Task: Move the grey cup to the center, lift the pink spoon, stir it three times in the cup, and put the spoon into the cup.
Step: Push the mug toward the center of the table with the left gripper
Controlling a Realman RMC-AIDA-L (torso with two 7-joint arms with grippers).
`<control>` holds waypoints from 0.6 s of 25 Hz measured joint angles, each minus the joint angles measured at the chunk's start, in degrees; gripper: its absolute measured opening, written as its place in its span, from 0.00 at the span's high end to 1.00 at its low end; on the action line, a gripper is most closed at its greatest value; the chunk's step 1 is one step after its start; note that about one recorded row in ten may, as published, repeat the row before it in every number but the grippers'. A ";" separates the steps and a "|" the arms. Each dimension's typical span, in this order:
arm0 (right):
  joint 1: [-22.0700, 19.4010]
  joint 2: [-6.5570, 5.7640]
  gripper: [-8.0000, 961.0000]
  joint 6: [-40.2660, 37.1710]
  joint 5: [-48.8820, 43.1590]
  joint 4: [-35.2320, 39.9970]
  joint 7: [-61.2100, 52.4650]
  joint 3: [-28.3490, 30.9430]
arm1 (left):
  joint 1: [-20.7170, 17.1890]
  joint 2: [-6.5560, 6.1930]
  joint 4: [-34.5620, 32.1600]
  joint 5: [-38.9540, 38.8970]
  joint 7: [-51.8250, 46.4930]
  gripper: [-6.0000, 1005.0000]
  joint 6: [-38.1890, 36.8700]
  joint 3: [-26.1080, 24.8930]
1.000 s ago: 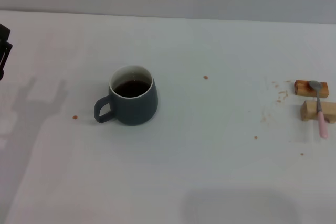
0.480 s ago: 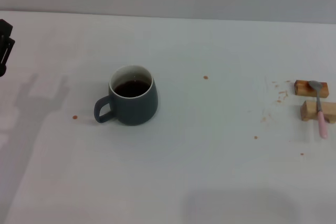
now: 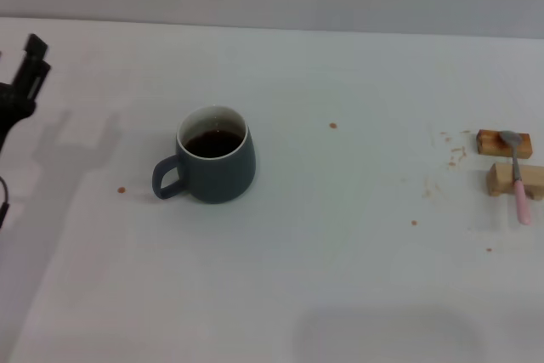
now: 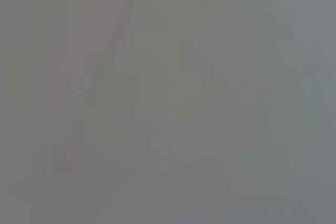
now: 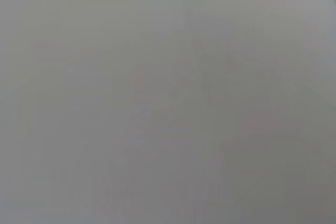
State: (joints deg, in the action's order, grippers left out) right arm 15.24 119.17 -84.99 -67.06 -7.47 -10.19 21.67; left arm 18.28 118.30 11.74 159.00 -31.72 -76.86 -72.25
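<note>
The grey cup (image 3: 218,169) stands left of the middle of the white table (image 3: 340,278). Its handle points to the left and dark brown liquid fills it. The pink spoon (image 3: 517,178) lies at the far right across two wooden blocks, with its metal bowl on the far block and its pink handle towards the front. My left gripper (image 3: 32,50) is at the far left edge, raised and well apart from the cup. My right gripper is out of view. Both wrist views show only a blank grey surface.
Two tan wooden blocks (image 3: 491,141) (image 3: 501,181) hold the spoon near the right edge. Small brown specks dot the table near the blocks, by the cup and at the middle (image 3: 332,125). The left arm's shadow falls left of the cup.
My left gripper has come further into view from the left edge, moving right and away from me. Its shadow has shifted with it. Cup and spoon have not moved.
</note>
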 joint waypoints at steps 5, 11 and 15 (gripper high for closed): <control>0.37 0.00 0.24 0.86 0.00 0.00 0.00 -0.61 | 1.78 -0.27 -0.60 0.34 0.85 0.26 1.92 3.13; 0.40 0.01 0.24 0.89 0.00 -0.09 0.00 -0.70 | 3.52 -0.70 -0.65 2.45 0.94 0.45 4.84 4.61; 0.43 0.06 0.24 1.19 0.01 -0.16 0.00 -0.73 | 4.95 -1.10 -0.65 5.07 0.32 0.55 6.84 4.97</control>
State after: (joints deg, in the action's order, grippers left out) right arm 15.67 119.23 -83.80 -67.06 -7.63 -10.19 20.94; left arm 23.23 117.21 11.08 164.07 -31.41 -70.02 -67.28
